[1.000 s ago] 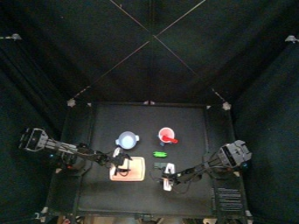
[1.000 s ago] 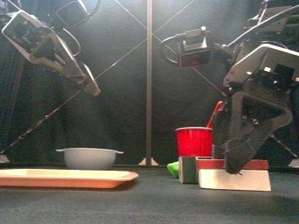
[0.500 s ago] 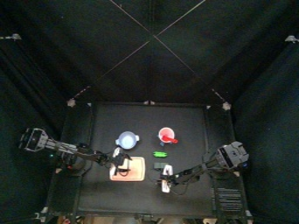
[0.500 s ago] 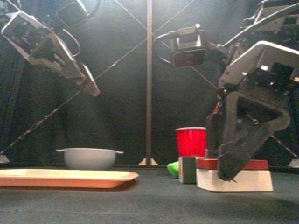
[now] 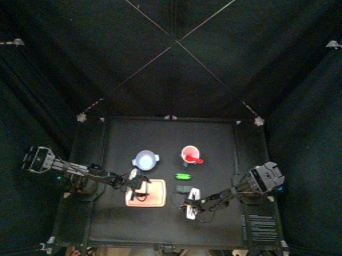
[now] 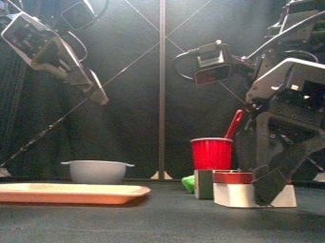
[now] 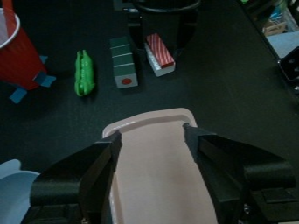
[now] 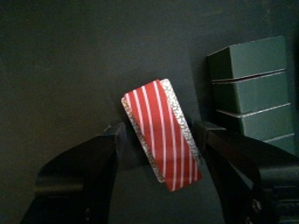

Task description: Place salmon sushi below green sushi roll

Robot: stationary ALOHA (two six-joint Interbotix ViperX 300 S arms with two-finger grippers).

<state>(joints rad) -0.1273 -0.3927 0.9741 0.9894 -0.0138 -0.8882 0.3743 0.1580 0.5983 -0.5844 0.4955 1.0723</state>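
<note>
red cup (image 7: 14,48) cut off by edge, right tool (image 8: 163,144) tips hidden

salmon sushi (image 8: 163,131): red-white striped, on table | green sushi roll (image 8: 253,87): dark-green block, just beside

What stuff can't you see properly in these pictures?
- Top view: the red-striped, white-sided salmon sushi is too small to pick out by the right gripper.
- Front view: the bright green stubby piece is partly hidden behind the dark green block.
- Left wrist view: the red plastic cup is cut off by the picture's edge.
</note>
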